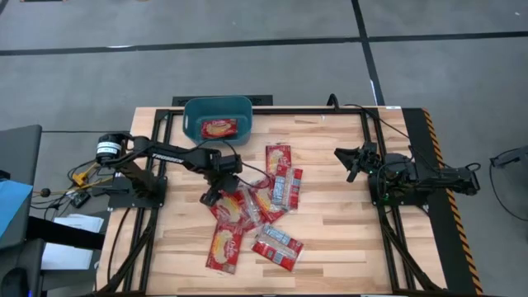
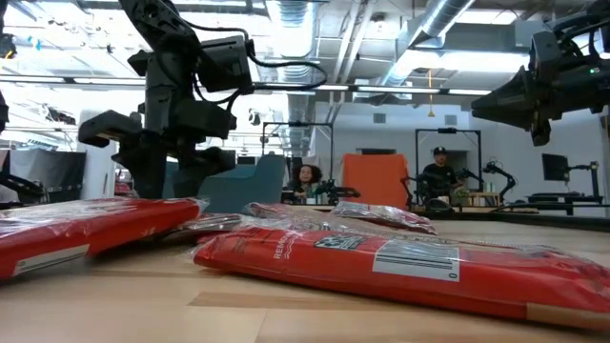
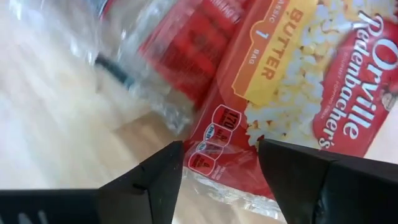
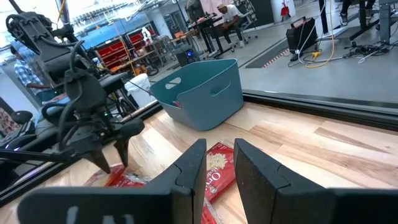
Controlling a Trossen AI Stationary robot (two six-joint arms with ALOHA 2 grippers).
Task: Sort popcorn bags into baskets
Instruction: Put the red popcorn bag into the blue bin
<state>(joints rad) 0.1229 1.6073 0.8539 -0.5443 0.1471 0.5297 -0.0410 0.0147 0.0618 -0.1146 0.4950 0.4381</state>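
table (image 1: 346, 214): light wood slat top, black frame rails along both sides.
basket (image 1: 198, 111): teal bin at the far edge, left of centre. One red packet (image 1: 219, 128) lies flat inside, pale label up.
popcorn bags (image 1: 256, 202): loose overlapping pile mid-table, roughly six packets in clear wrap. Most red side up; the one on top of the pile (image 1: 285, 190) and the nearest right one (image 1: 277, 245) show pale blue-white panels.
left arm: reaches from its base on the left side across to the pile's left edge.
left gripper (image 1: 213, 195): low over the nearest packet (image 3: 298, 81), fingers (image 3: 155, 180) half open either side of its corner, nothing grasped.
right arm: parked over the right side, well apart from the pile.
right gripper (image 1: 346, 161): held above the table, pointing toward the pile; fingers (image 4: 193, 165) apart by a narrow gap, holding nothing.
print, left wrist view: "Orville Redenbacher's", yellow banner "BUTTER", "1 BAG", small badge reading "170". Other small badges unreadable.
print, low view: front packet (image 2: 400, 267) has a white barcode label; small text not legible.
room: two people (image 2: 310, 181) seated at benches behind the table.
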